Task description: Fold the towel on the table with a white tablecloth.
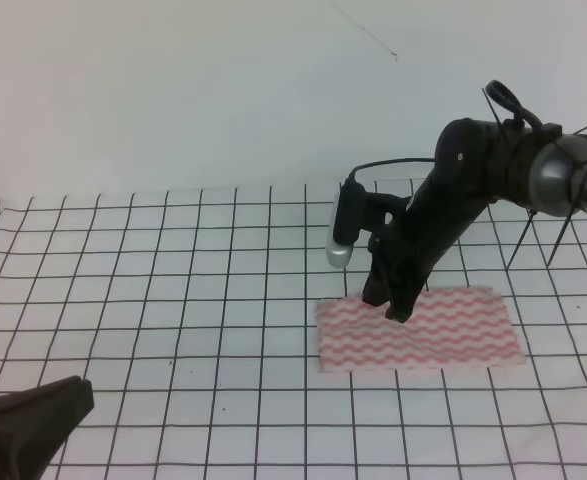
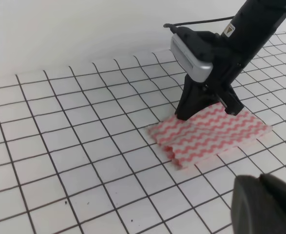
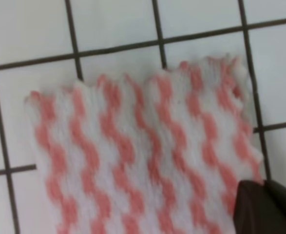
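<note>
Towel (image 1: 423, 330) lies flat, right of desk centre, edges wavy, left edge layered. Right gripper (image 1: 391, 302) points down at its far-left edge; spread of fingers unclear. Left gripper (image 1: 33, 420) low at near-left corner, state unclear. Tablecloth (image 1: 173, 300) stretches bare leftward.

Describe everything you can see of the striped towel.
The towel is a thin, soft-looking cloth with wavy pink-red and white stripes and slightly fuzzy, scalloped edges. It lies flat as a long rectangle on the white gridded tablecloth, covering a few squares, right of the middle in the high view. Its left end looks layered, as if already folded. The right tool points down onto its upper left part; whether the tips touch or pinch the cloth cannot be told. The left tool is well away from it.
</note>
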Controlling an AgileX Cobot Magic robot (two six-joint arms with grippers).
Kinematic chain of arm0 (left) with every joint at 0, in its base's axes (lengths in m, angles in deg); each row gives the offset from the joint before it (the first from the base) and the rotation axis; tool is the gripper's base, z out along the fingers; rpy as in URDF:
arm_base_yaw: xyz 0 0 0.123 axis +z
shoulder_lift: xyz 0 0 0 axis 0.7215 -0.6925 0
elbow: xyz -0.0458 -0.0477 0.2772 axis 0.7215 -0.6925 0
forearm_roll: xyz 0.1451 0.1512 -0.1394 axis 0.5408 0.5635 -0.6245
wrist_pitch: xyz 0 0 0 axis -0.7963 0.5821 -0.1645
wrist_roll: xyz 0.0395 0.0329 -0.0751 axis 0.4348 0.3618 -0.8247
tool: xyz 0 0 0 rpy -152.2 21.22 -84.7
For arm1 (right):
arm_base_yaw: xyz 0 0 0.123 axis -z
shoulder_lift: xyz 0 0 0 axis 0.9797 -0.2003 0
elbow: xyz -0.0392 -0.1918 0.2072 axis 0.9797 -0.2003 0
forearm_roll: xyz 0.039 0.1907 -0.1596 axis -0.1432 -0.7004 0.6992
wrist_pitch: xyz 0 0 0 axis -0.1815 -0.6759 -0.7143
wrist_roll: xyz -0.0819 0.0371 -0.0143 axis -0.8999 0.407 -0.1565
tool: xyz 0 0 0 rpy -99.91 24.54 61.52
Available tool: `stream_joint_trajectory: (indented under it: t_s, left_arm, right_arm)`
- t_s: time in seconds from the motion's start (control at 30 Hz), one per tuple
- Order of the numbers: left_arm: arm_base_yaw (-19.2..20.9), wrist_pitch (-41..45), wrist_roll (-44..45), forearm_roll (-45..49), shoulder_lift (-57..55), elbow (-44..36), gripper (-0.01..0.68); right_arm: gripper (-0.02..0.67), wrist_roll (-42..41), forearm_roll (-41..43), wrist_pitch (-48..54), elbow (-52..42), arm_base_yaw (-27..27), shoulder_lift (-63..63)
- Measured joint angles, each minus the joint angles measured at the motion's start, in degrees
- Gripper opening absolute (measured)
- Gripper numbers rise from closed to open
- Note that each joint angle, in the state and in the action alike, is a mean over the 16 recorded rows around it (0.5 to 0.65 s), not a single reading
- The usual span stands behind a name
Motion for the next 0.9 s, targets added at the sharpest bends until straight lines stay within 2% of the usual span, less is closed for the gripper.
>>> stream_joint_trajectory:
  t_s: [0.17, 0.27, 0.7, 0.9]
  left_arm:
    - [0.0, 0.0, 0.0, 0.0, 0.0, 0.0, -0.001]
    - [0.0, 0.1, 0.0, 0.0, 0.0, 0.0, -0.001]
    - [0.0, 0.9, 0.0, 0.0, 0.0, 0.0, -0.001]
    - [0.0, 0.9, 0.0, -0.2, 0.0, 0.0, -0.001]
  right_arm:
    - [0.009, 0.1, 0.4, -0.5, 0.0, 0.0, 0.0]
    - [0.04, 0.7, 0.8, -0.5, 0.0, 0.0, 0.0]
    - [0.327, 10.1, 4.3, 1.5, 0.0, 1.8, 5.6]
    - [0.386, 16.3, -0.3, 6.2, -0.4, 7.5, 11.0]
